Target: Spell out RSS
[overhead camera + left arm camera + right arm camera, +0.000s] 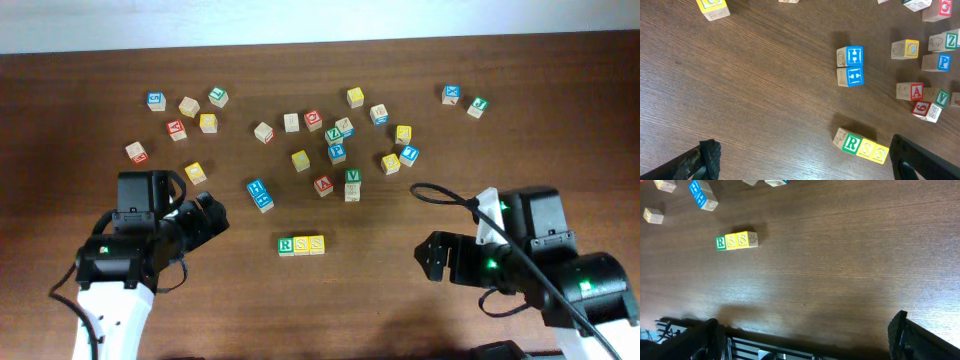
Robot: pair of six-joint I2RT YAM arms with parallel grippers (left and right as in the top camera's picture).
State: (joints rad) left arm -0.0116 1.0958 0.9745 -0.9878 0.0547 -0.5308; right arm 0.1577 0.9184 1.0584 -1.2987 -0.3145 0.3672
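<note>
Near table [400, 320] centre, toward the 6 o'clock edge in the overhead view: row of three blocks [301, 245], a green R [286, 245] then two yellow S blocks [310, 244], faces up, sides touching. Long axis of the row runs 9 to 3 o'clock; in the left wrist view it sits a little skewed, but the letters read in order. Left tool [208, 218] is up and to the side, so the row lies at roughly 4 o'clock from it. Right tool [432, 255] has the row at about 9 o'clock, well apart. Left arm looks the nearer of the two. Both tools are spread wide with nothing between the fingers; the right wrist view shows bare wood in the gap, the left one the row on the table below. Neither touches a block. Blue H blocks [260, 193], a touching pair, sit near the row at about 11 o'clock from it. Loose blocks [335, 130] are scattered across the 12 o'clock half, apart from the word. No containers in view. Judgement: the word appears spelled and complete. Any further move would be at most a nudge along the row's axis, best taken by the left tool, with care not to split the S pair.
</note>
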